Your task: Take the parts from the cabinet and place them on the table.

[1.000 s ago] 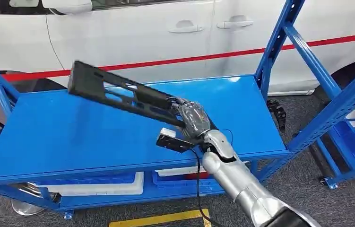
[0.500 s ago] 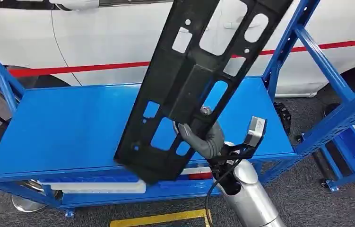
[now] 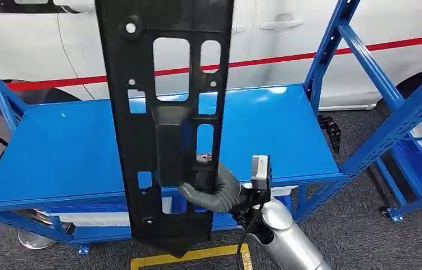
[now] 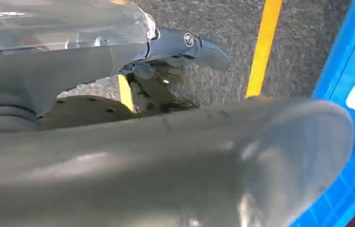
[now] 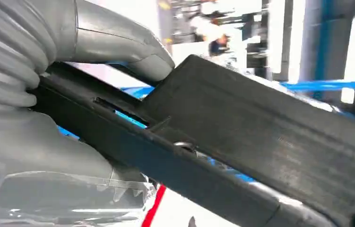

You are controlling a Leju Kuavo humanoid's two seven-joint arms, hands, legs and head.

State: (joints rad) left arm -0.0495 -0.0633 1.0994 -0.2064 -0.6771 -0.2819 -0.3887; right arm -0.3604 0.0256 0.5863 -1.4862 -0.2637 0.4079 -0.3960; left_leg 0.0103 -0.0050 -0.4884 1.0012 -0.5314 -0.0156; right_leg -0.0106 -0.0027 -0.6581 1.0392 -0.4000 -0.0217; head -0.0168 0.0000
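My right hand [image 3: 215, 191] gripped the black panel [image 3: 166, 124], held upright above the blue desk [image 3: 62, 152]; setting it down remained. I couldn't tell my left hand's [image 4: 166, 165] state.

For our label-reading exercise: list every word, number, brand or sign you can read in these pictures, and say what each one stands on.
No readable text stands anywhere in these pictures.
Long black plastic panel with cut-outs, held by the right hand: no lettering that I can make out.
Blue metal table: no label.
White car with a red stripe: no badge or writing to be seen.
Background in the right wrist view: too blurred to read.
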